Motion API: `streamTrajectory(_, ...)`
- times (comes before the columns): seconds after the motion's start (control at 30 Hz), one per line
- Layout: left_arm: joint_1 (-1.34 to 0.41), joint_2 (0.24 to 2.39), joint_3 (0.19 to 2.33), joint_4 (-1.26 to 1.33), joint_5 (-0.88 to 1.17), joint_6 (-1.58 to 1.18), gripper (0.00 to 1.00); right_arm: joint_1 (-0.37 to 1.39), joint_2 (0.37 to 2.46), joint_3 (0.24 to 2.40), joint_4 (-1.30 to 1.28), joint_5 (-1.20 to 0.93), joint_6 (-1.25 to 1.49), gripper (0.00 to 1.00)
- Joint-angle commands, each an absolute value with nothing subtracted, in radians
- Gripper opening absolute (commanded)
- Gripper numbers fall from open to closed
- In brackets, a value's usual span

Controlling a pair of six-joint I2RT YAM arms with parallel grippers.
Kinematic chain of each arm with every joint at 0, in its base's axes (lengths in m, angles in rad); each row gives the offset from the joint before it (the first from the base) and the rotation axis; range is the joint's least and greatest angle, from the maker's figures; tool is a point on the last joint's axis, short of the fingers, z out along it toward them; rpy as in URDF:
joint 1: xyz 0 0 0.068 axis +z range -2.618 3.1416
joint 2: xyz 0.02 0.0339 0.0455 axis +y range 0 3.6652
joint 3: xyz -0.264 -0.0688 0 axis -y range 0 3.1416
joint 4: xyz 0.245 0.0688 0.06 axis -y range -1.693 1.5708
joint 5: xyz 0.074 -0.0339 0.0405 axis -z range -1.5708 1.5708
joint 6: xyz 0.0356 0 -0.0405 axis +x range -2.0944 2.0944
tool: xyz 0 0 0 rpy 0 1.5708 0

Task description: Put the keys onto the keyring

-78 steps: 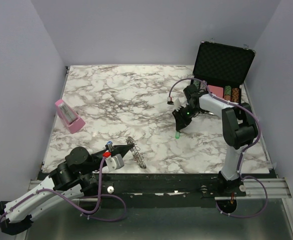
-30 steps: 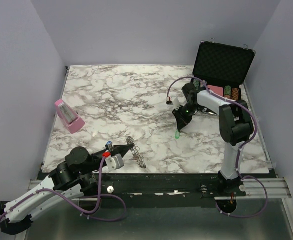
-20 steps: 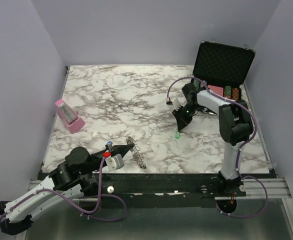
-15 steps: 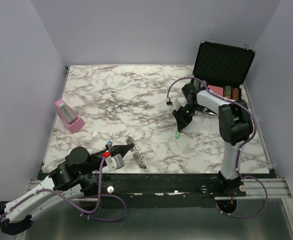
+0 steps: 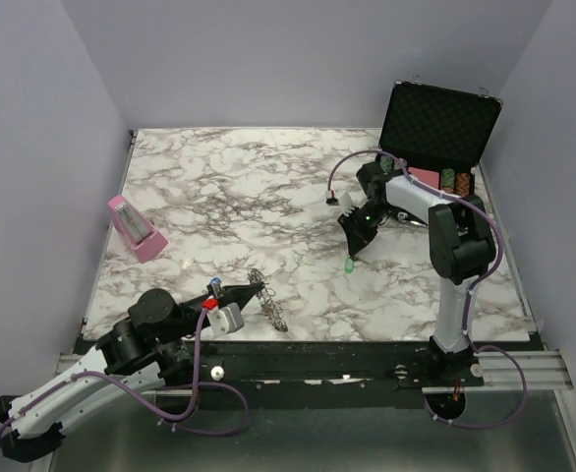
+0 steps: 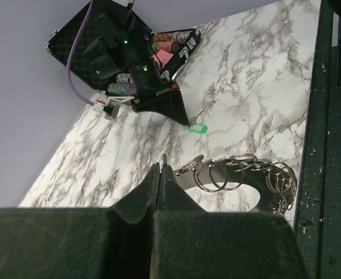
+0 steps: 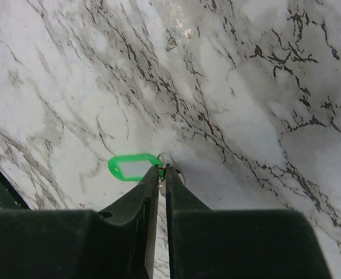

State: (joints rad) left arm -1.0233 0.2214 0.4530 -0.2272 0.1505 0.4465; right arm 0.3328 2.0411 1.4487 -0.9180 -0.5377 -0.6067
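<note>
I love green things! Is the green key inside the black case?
No, the green key is out over the marble table, outside the open black case.

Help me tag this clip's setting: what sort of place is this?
Probably a robot test cell: plain lilac walls box in a marble-patterned table, with two arms bolted to a rail at its near edge.

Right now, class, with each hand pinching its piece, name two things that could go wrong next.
The right hand grips the green key only by its thin metal loop at the fingertips; it could swing or slip out when lifted.
The left hand pinches just the keyring edge; its many small rings may snag or twist it.
</note>
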Motion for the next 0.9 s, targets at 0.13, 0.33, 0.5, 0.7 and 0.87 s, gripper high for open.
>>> streamTrajectory(0.13, -1.025, 0.216, 0.472, -0.209, 0.161, 0.457, 0.0, 0.336, 2.068, 1.477, -0.951, -0.545, -0.618, 0.09)
streamTrajectory(0.33, -1.025, 0.216, 0.472, -0.209, 0.16, 0.457, 0.0, 0.337, 2.069, 1.485, -0.968, -0.56, -0.624, 0.0)
streamTrajectory(0.5, -1.025, 0.216, 0.474, -0.21, 0.16, 0.457, 0.0, 0.337, 2.046, 1.49, -0.973, -0.595, -0.634, 0.0)
streamTrajectory(0.7, -1.025, 0.206, 0.469, -0.195, 0.155, 0.451, 0.0, 0.336, 1.902, 1.447, -0.879, -0.65, -0.669, 0.0)
streamTrajectory(0.87, -1.023, 0.173, 0.454, -0.138, 0.156, 0.408, 0.0, 0.334, 1.718, 1.384, -0.775, -0.764, -0.725, 0.0)
